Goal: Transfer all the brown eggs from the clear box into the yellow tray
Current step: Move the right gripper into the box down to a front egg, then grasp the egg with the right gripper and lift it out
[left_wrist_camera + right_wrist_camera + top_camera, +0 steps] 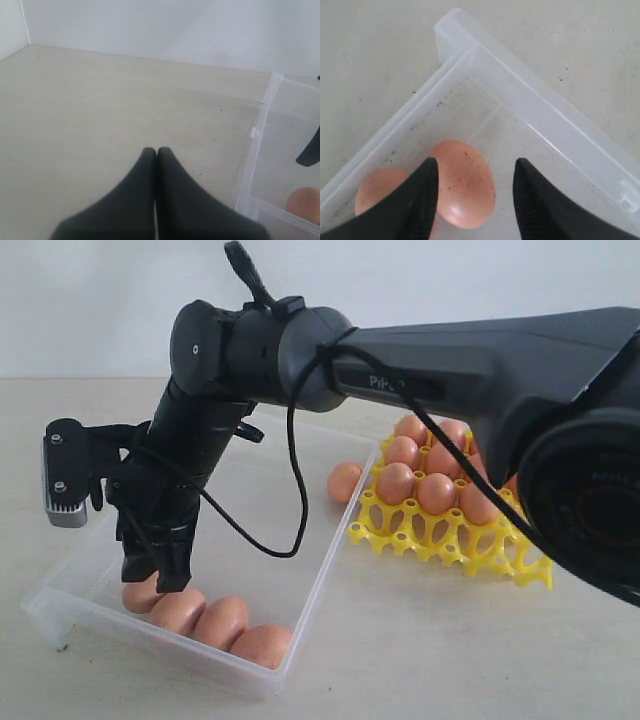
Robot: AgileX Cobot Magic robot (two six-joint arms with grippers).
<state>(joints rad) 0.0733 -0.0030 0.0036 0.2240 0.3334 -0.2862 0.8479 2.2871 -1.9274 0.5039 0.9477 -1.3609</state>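
Note:
The clear box (330,540) lies at the left, with several brown eggs (220,622) in a row along its near wall. One more egg (344,481) rests by its right wall, beside the yellow tray (450,540), which holds several eggs (436,492). My right gripper (160,575) reaches down into the box's near left corner. It stands open (475,165) around a speckled egg (465,182), whose left side is near one finger (420,200) with a gap to the other; a second egg (380,192) lies beside it. My left gripper (156,150) is shut and empty over bare table.
The right arm's long black link (480,360) and its cable (295,490) cross above the box. In the left wrist view the box's corner wall (260,150) and one egg (305,202) show to one side. A white wall stands behind the table.

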